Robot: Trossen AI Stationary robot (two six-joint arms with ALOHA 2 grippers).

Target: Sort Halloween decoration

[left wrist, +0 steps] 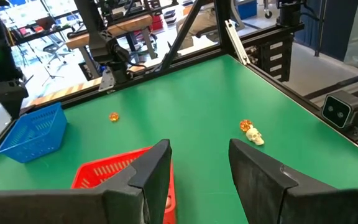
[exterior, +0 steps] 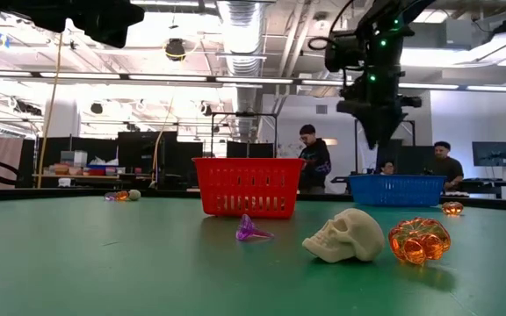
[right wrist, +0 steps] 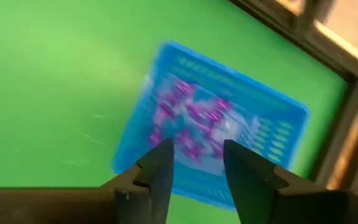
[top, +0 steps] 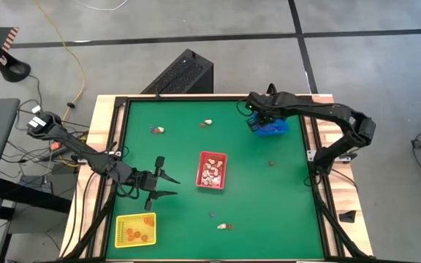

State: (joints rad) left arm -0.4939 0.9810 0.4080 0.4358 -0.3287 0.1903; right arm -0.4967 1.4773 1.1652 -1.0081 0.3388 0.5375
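While the right end effector (right wrist: 194,171) hangs with fingers apart and empty directly above the blue tray (top: 269,128) of purple trinkets (right wrist: 191,118), the left end effector (top: 168,184), also apart, waits nearer the skull (top: 221,226) and pumpkin (top: 229,226) on the counter (top: 269,212); both lie toward the near edge.

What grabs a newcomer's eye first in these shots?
Three bright trays on the green table: red tray mid-table, blue tray at the far right, yellow tray at the near left. The right gripper hovers over the blue tray's purple trinkets, jaws apart. In the low view, a cream skull and orange pumpkin sit up close.
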